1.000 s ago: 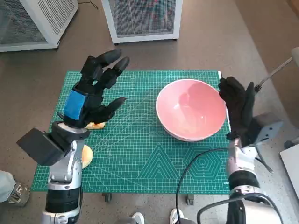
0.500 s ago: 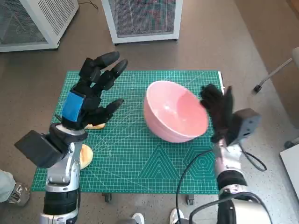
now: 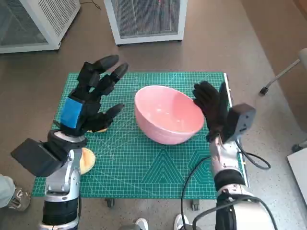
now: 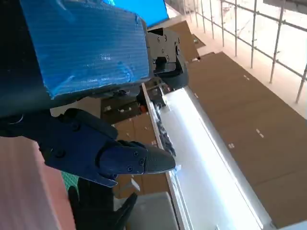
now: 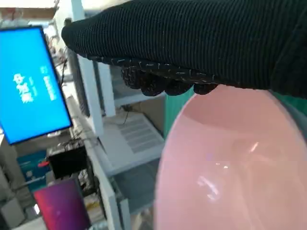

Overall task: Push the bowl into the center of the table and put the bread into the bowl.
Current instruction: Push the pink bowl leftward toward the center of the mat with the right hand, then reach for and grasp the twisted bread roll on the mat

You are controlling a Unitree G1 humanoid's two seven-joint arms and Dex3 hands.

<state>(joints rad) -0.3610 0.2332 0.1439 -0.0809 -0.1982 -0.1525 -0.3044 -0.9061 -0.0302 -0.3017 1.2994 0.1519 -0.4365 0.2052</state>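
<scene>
Bowl (image 3: 168, 120) looks like light, rigid, smooth plastic; we judge it slides easily on the green mat (image 3: 144, 167) and tips if pushed high, so push low on the wall. It sits near the middle of the worktop, tilted, with the right robot hand (image 3: 211, 108) flat against its right side, fingers extended, gripping nothing. Bread (image 3: 87, 160) is soft and light; we'd take it gently across its sides. It lies at the mat's left edge, under the left forearm. Left robot hand (image 3: 91, 98) hovers above with fingers spread, holding nothing.
</scene>
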